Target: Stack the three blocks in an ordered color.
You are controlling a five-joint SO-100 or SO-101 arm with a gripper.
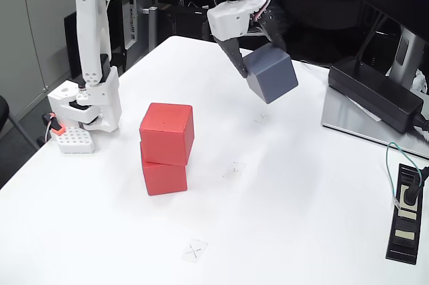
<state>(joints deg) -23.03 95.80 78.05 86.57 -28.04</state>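
Grey block (271, 74) gripped in hand (251, 53), tilted above table (301, 184)

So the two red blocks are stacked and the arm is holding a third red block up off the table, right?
Not quite. The fixed view shows the held block is slate grey, not red. The rest holds: the two red blocks are stacked one on the other, and the gripper has its jaws closed on the grey block, lifted off the table and tilted.
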